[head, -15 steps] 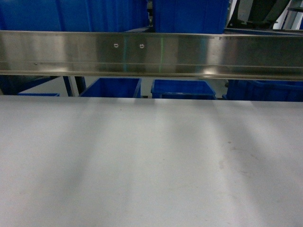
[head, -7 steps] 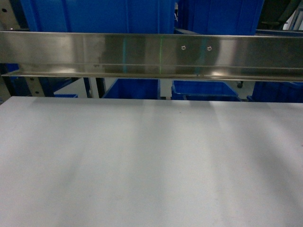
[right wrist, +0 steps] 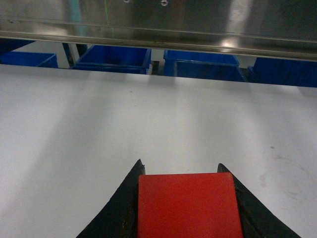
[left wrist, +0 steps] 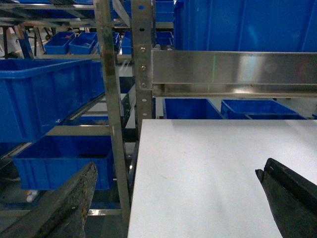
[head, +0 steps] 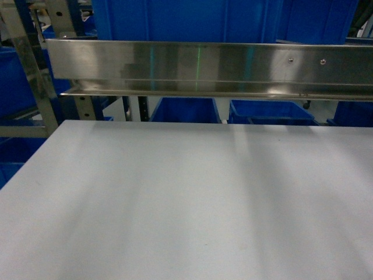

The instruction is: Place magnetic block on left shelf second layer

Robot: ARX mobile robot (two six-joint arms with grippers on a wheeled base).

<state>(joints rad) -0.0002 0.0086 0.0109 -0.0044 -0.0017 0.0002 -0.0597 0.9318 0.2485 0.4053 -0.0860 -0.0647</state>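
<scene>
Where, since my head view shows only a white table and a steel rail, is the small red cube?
Observer: In the right wrist view, the small red cube sits clamped in the right gripper, over the white table.
Operator: Is the left gripper carrying anything?
Observer: No. The left gripper is open and empty, its fingers spread wide.
Operator: What lies past the table's left edge?
Observer: The left wrist view shows a perforated steel rack holding a large blue plastic crate.
</scene>
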